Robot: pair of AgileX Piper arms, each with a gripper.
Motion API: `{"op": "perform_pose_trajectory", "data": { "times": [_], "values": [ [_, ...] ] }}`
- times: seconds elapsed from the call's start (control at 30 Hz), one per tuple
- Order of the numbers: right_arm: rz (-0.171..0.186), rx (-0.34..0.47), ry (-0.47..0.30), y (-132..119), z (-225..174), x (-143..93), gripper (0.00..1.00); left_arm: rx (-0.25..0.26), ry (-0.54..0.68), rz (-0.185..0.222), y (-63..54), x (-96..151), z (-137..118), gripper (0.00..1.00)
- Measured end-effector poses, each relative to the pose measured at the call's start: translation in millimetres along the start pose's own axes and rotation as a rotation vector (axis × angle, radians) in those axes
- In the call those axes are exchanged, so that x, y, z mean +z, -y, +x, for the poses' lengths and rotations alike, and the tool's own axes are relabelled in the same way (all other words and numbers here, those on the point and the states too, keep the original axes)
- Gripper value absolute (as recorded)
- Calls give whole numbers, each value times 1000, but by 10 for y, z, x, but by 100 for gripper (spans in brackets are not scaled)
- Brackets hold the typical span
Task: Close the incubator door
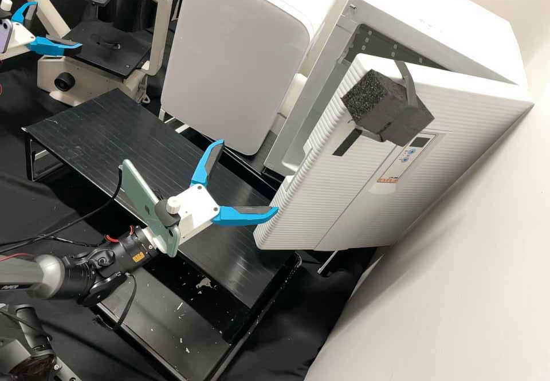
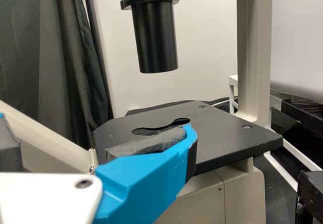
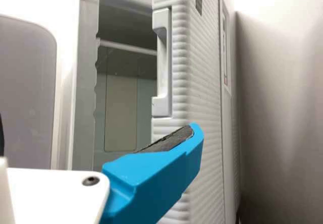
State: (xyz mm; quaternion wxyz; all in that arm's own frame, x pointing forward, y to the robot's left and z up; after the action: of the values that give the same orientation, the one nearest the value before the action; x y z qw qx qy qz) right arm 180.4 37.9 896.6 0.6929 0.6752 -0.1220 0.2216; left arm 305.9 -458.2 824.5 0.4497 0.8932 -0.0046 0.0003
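Beyond the right jaws stands the white incubator (image 1: 435, 20), its ribbed door (image 1: 321, 197) ajar, the free edge nearest those jaws; we take the hinge to be at the far side. Below them lies the black platform (image 1: 114, 134), perhaps there for working height. The microscope (image 1: 163, 31) is just beside the left jaws, away from this job.

We see the right gripper (image 1: 248, 176) with jaws spread, nothing between them, one tip close by the door's edge; we cannot tell if it touches. Held so, it probably lets us push rather than pinch. The left gripper (image 1: 57, 24) also has its jaws apart. Higher than the right jaws, a strap keeps the foam block (image 1: 381, 97) on the door, perhaps as a push pad.
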Motion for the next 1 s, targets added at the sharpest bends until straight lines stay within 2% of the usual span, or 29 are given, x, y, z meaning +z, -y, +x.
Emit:
{"op": "perform_pose_trajectory", "data": {
  "times": [0.23,0.3,0.47,0.63,0.7,0.8,1.0],
  "values": [
    [-95,-7,19,44,6,16,100,0,0,0,0,0,0,100],
    [-115,-13,34,63,12,43,100,0,0,0,0,0,0,100],
    [-136,-38,74,128,47,130,100,0,0,0,0,0,0,100],
    [-129,-67,99,226,186,203,100,0,0,0,0,0,0,100],
    [-143,-76,107,273,282,239,100,0,0,0,0,0,0,100],
    [-143,-94,121,337,364,297,100,0,0,0,0,0,0,100],
    [-124,-124,73,457,496,230,100,0,0,0,0,0,0,100]
  ]
}}
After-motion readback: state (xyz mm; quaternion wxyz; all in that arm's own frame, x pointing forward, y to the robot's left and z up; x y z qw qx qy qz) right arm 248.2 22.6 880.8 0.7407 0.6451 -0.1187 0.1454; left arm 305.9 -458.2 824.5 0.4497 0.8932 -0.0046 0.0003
